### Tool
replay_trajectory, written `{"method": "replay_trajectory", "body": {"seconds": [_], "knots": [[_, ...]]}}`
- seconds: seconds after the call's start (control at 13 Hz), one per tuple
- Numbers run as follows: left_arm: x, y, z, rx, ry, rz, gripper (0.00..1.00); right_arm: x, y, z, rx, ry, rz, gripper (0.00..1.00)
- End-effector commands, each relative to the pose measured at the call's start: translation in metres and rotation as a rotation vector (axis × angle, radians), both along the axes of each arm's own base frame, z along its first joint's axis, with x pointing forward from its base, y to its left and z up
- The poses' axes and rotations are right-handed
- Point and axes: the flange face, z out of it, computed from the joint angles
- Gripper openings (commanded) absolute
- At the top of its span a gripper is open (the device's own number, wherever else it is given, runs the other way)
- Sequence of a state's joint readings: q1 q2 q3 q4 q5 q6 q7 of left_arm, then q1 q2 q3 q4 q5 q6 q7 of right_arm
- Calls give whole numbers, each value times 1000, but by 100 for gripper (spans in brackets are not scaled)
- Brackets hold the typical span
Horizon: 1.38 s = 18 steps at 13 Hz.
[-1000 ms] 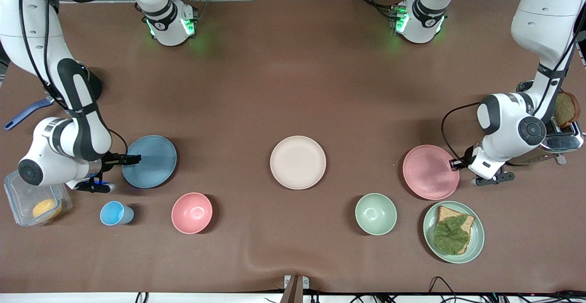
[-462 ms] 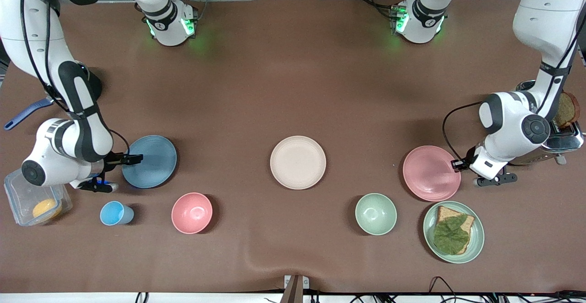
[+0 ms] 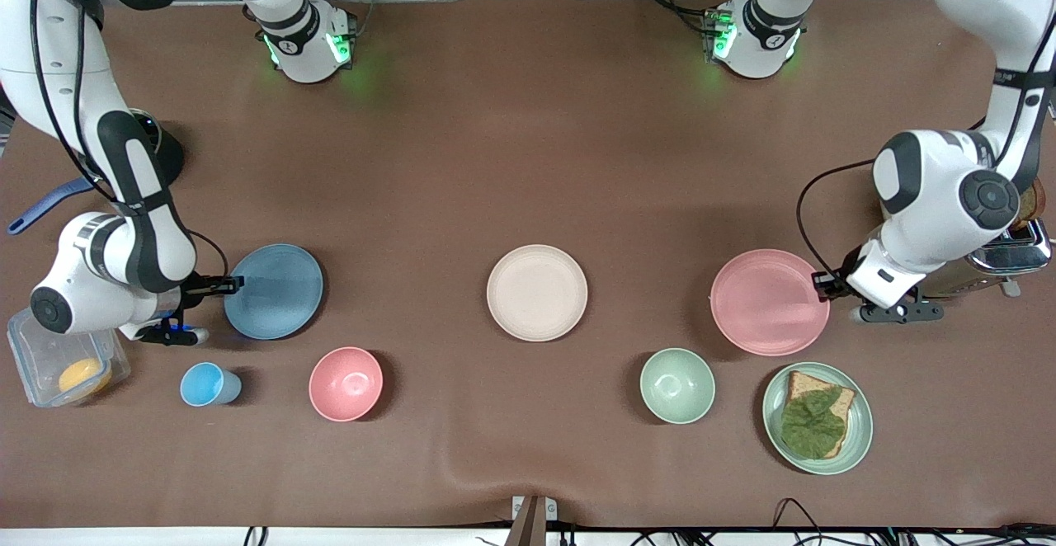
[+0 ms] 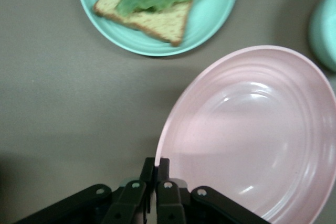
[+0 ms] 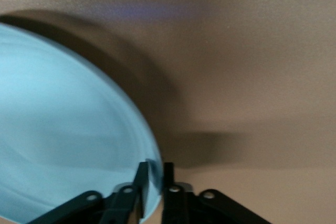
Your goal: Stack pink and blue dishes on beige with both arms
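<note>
The right gripper (image 3: 233, 284) is at the blue plate (image 3: 276, 291), near the right arm's end of the worktop (image 3: 528, 158). Its jaws are closing on the plate's rim, one above the rim and one under it, as the right wrist view shows (image 5: 153, 179). The blue plate (image 5: 63, 129) is round, so it has no long side. It faces up and looks a little tipped, with a dark shadow under its edge.

A blue cup (image 3: 208, 384) and a pink bowl (image 3: 346, 383) sit nearer the front camera than the blue plate. A clear box (image 3: 58, 364) with something orange in it sits by the right arm.

The beige plate (image 3: 537, 292) lies flat in the middle of the worktop, face up, with nothing on it.

A green bowl (image 3: 677, 385) sits nearer the camera, between the beige plate and the pink plate (image 3: 767, 302).

The pink plate is toward the left arm's end. It is round and faces up. The left gripper (image 3: 822, 285) clamps its rim, jaws close together on the edge (image 4: 156, 169). In the left wrist view the pink plate (image 4: 252, 140) looks tilted over the worktop.

A green plate (image 3: 858, 439) with bread (image 3: 833, 404) and a leaf (image 3: 810, 424) lies just beside the pink plate, nearer the camera. A toaster (image 3: 1011, 253) stands by the left arm.
</note>
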State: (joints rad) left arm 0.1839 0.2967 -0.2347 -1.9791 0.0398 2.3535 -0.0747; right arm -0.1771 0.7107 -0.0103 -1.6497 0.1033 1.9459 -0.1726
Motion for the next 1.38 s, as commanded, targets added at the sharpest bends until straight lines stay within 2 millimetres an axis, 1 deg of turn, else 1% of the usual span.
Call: {"method": "replay_trajectory", "body": {"seconds": [0.0,0.15,0.23,0.31,0.54,0.62,0.69,1.08,1.31], "knots": [[-3,-18,24,-15,8,-12,0,-1,-1,-1,29,-11,1,0],[-4,-31,26,-20,14,-35,0,-1,-1,0,29,-11,3,0],[-5,-40,26,-24,15,-50,0,0,0,4,33,-13,12,0],[-6,-50,27,-28,15,-65,0,2,0,10,35,-17,20,0],[-9,-71,19,-48,29,-90,0,8,1,32,50,5,34,0],[-9,-73,18,-68,32,-81,0,10,0,40,63,20,43,0],[-9,-75,13,-91,45,-66,0,13,-1,48,73,28,53,0],[-9,-80,2,-103,60,-65,0,16,6,71,154,68,26,0],[-7,-80,-3,-108,64,-65,0,17,12,77,180,84,14,0]]}}
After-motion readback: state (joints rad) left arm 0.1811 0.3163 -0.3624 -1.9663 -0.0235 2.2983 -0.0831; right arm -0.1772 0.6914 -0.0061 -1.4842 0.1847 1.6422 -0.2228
